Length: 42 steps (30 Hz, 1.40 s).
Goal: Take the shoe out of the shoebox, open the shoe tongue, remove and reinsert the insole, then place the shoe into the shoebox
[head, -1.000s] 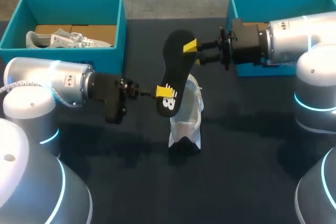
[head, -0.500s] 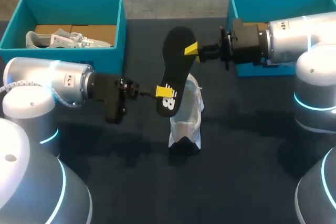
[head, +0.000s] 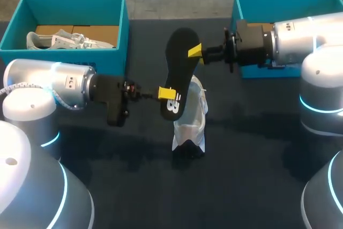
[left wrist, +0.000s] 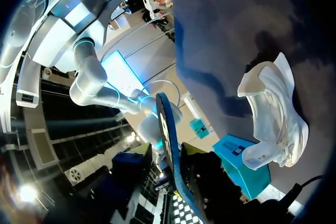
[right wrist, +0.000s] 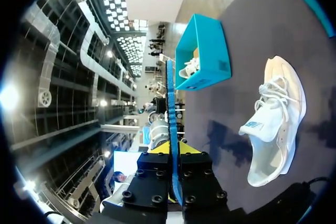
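Your left gripper (head: 167, 93) is clamped on the heel end of the black insole (head: 178, 68). One yellow tip lies flat on the printed face and the other finger is behind it. Your right gripper (head: 194, 51) pinches the other end, near the toe, on the edge that faces it. Between the two grippers the insole hangs in the air, slanted and clear of the table (head: 107, 186). In each wrist view it runs out ahead of the gripper as a thin, blue-edged strip caught between the fingers.

The white shoe (head: 190, 127) lies on the table directly under the insole, below both grippers and touching neither. From above, its far end is hidden beneath the insole. In each wrist view it sits off to one side of the fingers, well apart from them.

The left shoebox (head: 122, 25) stands out behind your left gripper's wrist, at the far side of the table. A second shoe (head: 69, 40), pale like the first, lies inside it. The right shoebox (head: 238, 4) stands just behind your right gripper's wrist, and the arm covers much of it.
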Each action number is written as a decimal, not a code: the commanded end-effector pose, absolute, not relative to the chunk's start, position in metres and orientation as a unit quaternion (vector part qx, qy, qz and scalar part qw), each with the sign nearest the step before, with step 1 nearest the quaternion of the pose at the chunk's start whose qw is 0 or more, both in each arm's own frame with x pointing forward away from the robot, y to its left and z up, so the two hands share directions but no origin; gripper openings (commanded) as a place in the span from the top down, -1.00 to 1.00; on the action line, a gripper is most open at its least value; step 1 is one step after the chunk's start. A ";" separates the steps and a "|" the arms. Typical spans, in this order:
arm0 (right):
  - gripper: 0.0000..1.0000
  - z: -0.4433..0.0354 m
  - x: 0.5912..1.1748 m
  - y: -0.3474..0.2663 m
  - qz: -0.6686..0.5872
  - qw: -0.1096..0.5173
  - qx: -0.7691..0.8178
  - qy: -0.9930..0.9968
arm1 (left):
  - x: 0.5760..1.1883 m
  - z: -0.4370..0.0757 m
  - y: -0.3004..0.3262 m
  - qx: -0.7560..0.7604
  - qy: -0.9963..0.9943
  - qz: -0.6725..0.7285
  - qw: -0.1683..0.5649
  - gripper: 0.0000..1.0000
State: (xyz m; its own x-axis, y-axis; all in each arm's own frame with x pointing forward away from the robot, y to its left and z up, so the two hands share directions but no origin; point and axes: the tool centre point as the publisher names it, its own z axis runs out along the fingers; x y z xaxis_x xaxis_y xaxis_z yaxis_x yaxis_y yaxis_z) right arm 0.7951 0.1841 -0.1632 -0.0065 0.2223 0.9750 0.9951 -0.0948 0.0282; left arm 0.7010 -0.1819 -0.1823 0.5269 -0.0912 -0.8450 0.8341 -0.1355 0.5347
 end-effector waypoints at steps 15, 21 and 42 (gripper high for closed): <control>1.00 -0.173 0.790 0.177 -0.467 0.414 -0.578 -0.526 | 0.700 -0.170 -0.157 0.635 0.309 -0.393 0.589 -1.00; 1.00 -0.184 0.789 0.171 -0.466 0.419 -0.581 -0.518 | 0.702 -0.159 -0.136 0.645 0.337 -0.390 0.565 -1.00; 1.00 -0.204 0.785 0.175 -0.477 0.424 -0.577 -0.509 | 0.719 -0.082 -0.094 0.708 0.451 -0.346 0.419 -1.00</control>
State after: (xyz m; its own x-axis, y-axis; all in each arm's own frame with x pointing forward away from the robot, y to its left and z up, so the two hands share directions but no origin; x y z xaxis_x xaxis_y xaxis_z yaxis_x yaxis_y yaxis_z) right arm 0.7844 0.1714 -0.2010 0.0269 0.1860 0.9822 0.9929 -0.1192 -0.0046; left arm 0.7193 -0.0999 -0.0966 0.3417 0.2270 -0.9120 0.9303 -0.2194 0.2939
